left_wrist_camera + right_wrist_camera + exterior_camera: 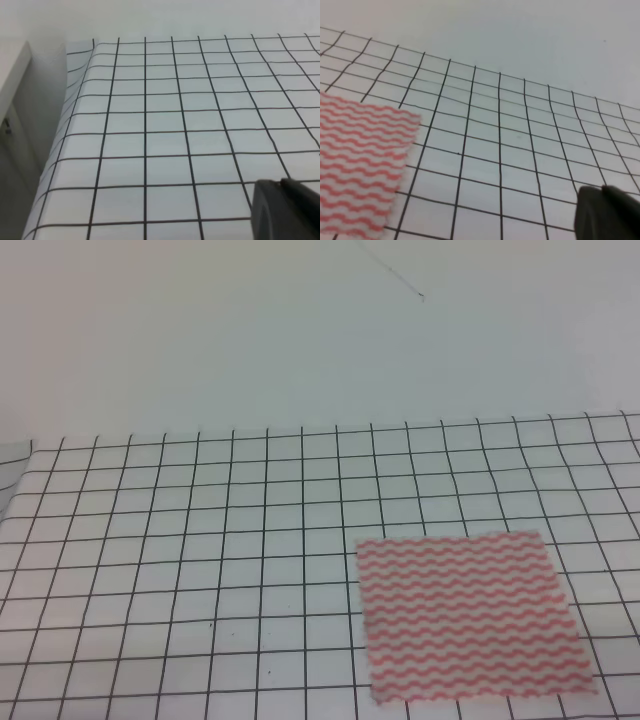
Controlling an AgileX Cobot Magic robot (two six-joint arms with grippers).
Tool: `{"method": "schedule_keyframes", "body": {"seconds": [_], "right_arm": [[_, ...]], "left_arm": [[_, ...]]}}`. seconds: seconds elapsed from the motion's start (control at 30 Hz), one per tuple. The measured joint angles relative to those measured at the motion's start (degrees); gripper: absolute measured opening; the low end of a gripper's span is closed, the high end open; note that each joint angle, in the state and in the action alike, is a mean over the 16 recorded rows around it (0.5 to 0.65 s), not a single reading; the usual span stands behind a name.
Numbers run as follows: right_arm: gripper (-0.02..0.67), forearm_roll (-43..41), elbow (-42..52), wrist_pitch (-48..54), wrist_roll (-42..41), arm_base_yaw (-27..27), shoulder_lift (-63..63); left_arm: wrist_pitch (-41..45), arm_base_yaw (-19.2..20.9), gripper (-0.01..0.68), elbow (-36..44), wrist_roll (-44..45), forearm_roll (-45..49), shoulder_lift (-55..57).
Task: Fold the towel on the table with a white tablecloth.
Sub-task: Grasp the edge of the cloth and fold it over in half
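Observation:
The towel [465, 615], white with pink-red wavy stripes, lies flat and unfolded on the white tablecloth [200, 540] at the front right of the table. Its right end also shows at the left of the right wrist view [360, 165]. No gripper appears in the exterior high view. A dark corner of my left gripper [287, 210] sits low right in the left wrist view, over bare grid cloth [165, 125]. A similar dark piece of my right gripper [607, 215] hangs to the right of the towel, apart from it. The jaws of both are hidden.
The grid-lined cloth drapes over the table's left edge [60, 145], with a pale cabinet [12, 100] beside it. A plain light wall [300, 330] rises behind the table's far edge.

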Motion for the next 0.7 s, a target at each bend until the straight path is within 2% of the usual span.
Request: {"method": "schedule_keyframes", "body": {"seconds": [0.37, 0.53, 0.7], "right_arm": [[-0.001, 5.40, 0.00, -0.32, 0.05, 0.00, 0.00], [-0.001, 13.55, 0.00, -0.92, 0.14, 0.00, 0.00], [-0.001, 25.82, 0.00, -3.07, 0.22, 0.00, 0.00]], "left_arm": [[-0.19, 0.00, -0.001, 0.00, -0.02, -3.37, -0.08], [-0.96, 0.00, -0.001, 0.00, -0.03, -7.03, -0.08], [-2.80, 0.00, -0.001, 0.11, -0.03, -14.18, -0.08]]}}
